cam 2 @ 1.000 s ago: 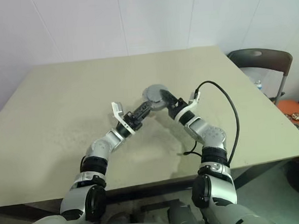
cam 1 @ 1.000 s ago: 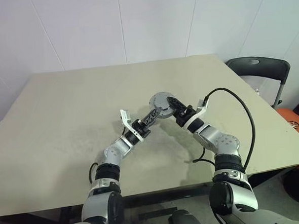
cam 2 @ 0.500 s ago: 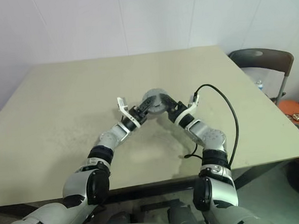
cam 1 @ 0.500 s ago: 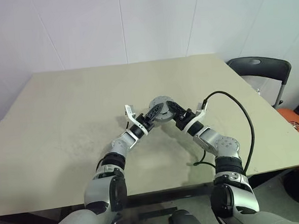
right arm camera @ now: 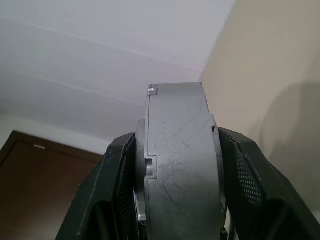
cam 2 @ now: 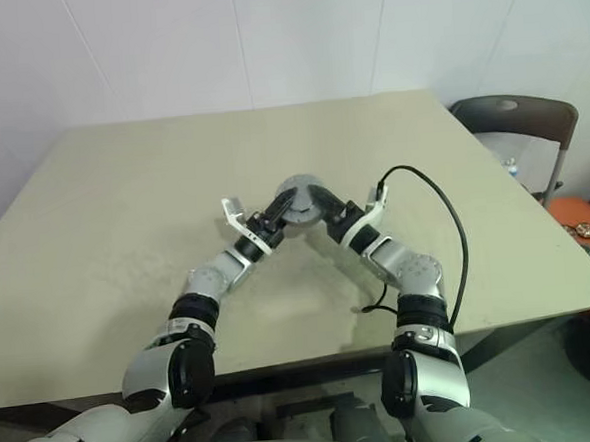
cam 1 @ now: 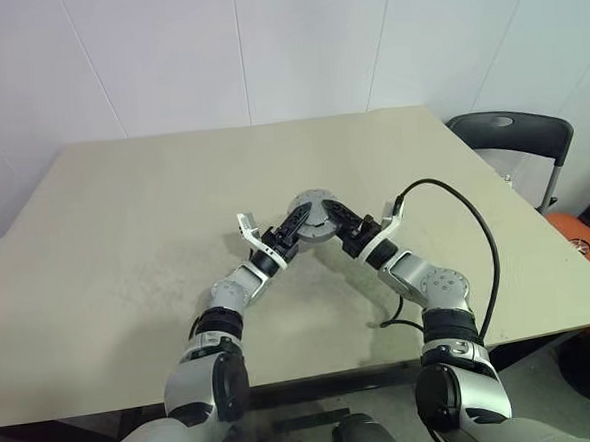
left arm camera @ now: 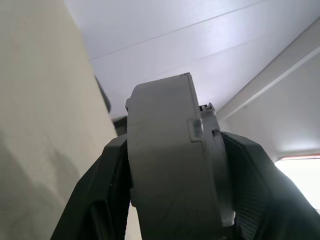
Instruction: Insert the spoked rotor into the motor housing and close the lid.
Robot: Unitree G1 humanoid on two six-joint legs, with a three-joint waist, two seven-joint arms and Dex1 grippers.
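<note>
Beige table [cam 1: 126,241] under white walls. I see the motor housing [cam 1: 313,212], a grey round unit, raised above the tabletop near its centre, gripped between both arms. Left gripper [cam 1: 297,221] clamps its left edge; right gripper [cam 1: 337,221] clamps its right edge. Each wrist view shows black fingers [left arm camera: 107,190] pressed against the housing faces.

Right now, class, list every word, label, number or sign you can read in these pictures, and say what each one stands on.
None can be read.
The motor housing, held up over the table between the left gripper and the right gripper, shows plain grey faces with no lettering.
The chair beside the table bears no legible mark.
</note>
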